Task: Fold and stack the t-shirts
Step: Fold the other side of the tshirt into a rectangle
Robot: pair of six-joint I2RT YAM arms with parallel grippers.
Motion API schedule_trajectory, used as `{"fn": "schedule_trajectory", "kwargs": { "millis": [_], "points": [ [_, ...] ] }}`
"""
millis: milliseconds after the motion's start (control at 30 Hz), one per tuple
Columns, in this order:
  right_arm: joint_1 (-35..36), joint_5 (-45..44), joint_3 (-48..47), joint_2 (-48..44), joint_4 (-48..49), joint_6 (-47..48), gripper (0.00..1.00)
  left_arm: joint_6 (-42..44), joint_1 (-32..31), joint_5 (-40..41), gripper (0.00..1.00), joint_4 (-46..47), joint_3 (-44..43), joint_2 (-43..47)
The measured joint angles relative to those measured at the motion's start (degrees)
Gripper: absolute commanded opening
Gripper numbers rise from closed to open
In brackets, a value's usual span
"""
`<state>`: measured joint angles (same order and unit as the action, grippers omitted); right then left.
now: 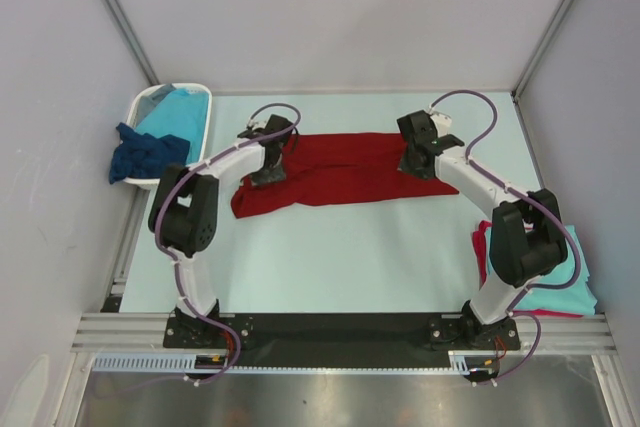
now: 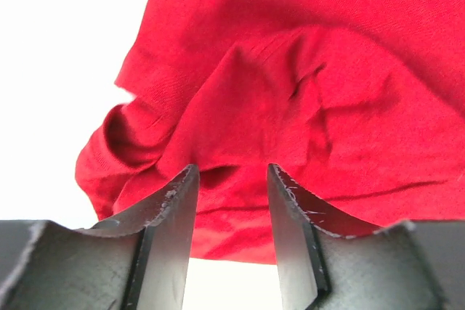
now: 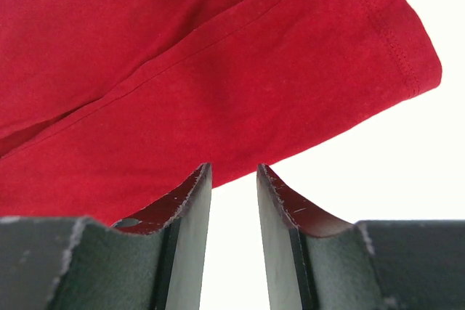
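At the left end of the dark red t-shirt (image 1: 340, 172), the left gripper (image 2: 232, 168) is hovering with its two fingers spread. A clear gap is showing between them, and no cloth is being pinched. The shirt's bunched, rumpled cloth is lying just beyond the fingertips; whether they are touching it cannot be told.

At the shirt's right end, the right gripper (image 3: 234, 167) is likewise standing with its fingers apart. Only bare table (image 1: 350, 257) is showing in the gap. The shirt's near edge is running right at the fingertips, and its stitched hem is lying off to their right.

The shirt itself is lying as a long band between the two grippers, smooth toward the right end and crumpled toward the left.

Left of the shirt, a white basket (image 1: 205, 97) is holding a turquoise t-shirt (image 1: 180, 112), and a dark navy t-shirt (image 1: 145, 152) is draping over its near rim. Right of the dark red shirt and nearer the arm bases, another turquoise t-shirt (image 1: 560, 287) is lying on a second red t-shirt (image 1: 482, 247), both partly hidden behind the right arm.
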<state>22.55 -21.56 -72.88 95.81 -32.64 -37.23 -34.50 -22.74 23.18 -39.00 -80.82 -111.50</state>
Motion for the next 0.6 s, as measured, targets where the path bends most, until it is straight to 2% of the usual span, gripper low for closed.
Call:
{"fn": "schedule_trajectory", "kwargs": {
  "millis": [167,467,567,600],
  "points": [
    [0.2,0.1,0.0,0.7,0.0,0.0,0.36,0.0,-0.1,0.0,0.47,0.9,3.6,3.1],
    [0.8,0.0,0.0,2.0,0.0,-0.2,0.36,0.0,-0.3,-1.0,0.36,1.8,3.6,1.8],
    [0.9,0.0,0.0,2.0,0.0,-0.2,0.36,0.1,-0.3,-1.0,0.26,1.8,2.4,-0.7],
    [0.9,0.0,0.0,2.0,0.0,-0.2,0.36,0.2,-0.3,-1.0,0.18,1.8,1.9,-1.7]
  ]
}}
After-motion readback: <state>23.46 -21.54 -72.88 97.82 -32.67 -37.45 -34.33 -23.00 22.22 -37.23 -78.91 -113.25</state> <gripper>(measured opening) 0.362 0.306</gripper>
